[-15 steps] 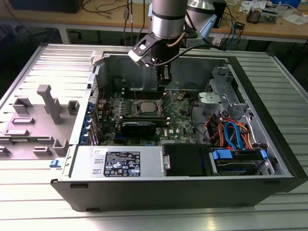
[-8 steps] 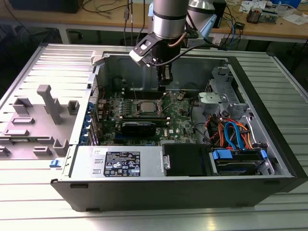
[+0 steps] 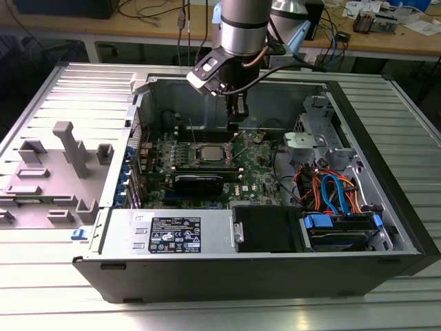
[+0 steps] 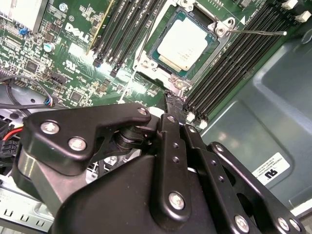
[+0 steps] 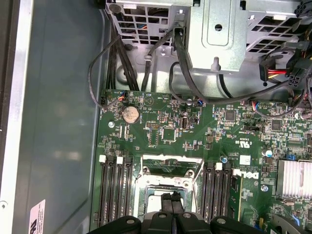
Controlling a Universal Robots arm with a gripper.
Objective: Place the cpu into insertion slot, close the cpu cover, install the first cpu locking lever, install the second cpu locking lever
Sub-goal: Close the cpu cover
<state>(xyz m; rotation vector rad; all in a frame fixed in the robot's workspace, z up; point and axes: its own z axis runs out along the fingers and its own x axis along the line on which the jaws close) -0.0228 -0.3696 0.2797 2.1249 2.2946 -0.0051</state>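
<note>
The cpu (image 4: 187, 39), a square chip with a silver top, sits in the insertion slot (image 3: 207, 153) on the green motherboard. The silver cpu cover (image 4: 218, 25) is open, swung up off the chip to one side of the socket. One thin wire locking lever (image 4: 258, 32) sticks out sideways, unlatched, and a second wire lever (image 4: 145, 36) runs along the other side of the socket. My gripper (image 3: 238, 118) hangs just above the board beside the socket. Its black fingertips (image 5: 173, 201) are pressed together with nothing between them, and they partly hide the socket in the first wrist view.
Long black memory slots (image 4: 234, 53) flank the socket on both sides. A silver drive cage (image 3: 313, 134) and bundled cables (image 3: 331, 193) fill the exterior view's right side of the case. The power supply (image 3: 172, 231) sits at the front. A finned heat sink (image 5: 295, 178) stands on the board.
</note>
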